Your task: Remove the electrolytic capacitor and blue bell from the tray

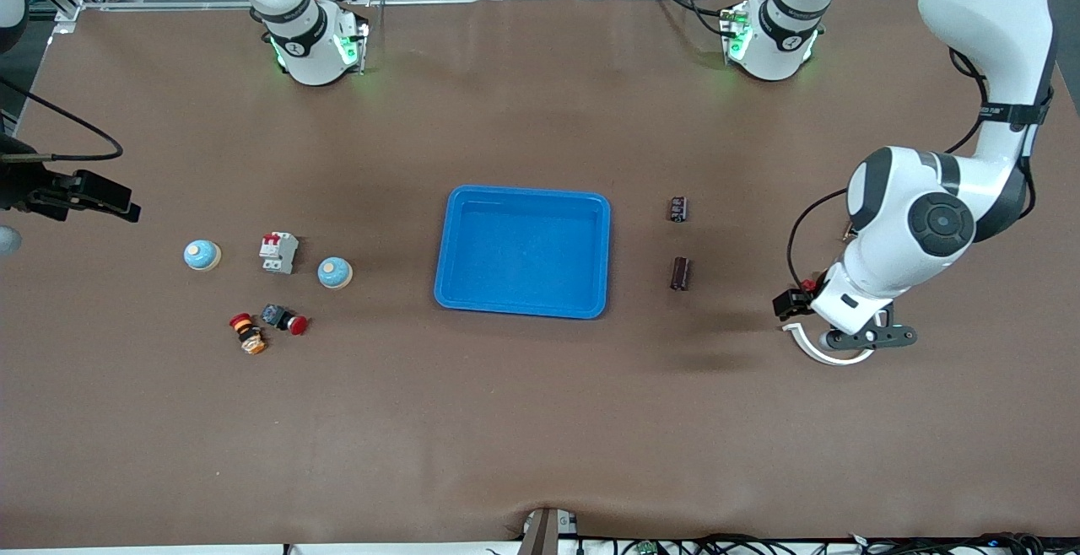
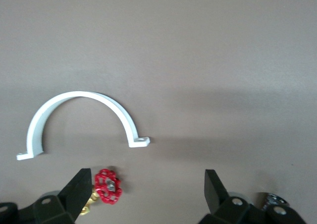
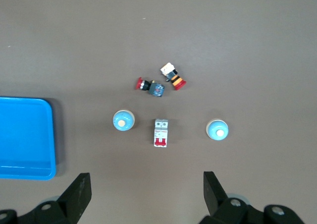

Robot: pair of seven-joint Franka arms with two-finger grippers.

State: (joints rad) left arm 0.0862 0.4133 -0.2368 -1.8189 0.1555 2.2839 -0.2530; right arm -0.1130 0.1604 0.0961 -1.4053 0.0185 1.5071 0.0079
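Blue tray (image 1: 523, 253) at mid-worktop; two capacitors (image 1: 678, 208) (image 1: 680, 273) lie toward the left arm's end, well apart from the tray, while two blue bells (image 1: 202, 255) (image 1: 335, 272) flank a white breaker (image 1: 278, 252) toward the right arm's end, with two push-button switches (image 1: 285, 319) (image 1: 248, 333) nearer the front camera. Left tool (image 2: 148, 184) hangs over a white pipe clamp (image 2: 81, 122) and a red-handled valve (image 2: 106, 187), fingers spread wide, holding nothing. Right tool (image 3: 146, 189) is up over the bells' end of the worktop, equally wide open and empty.
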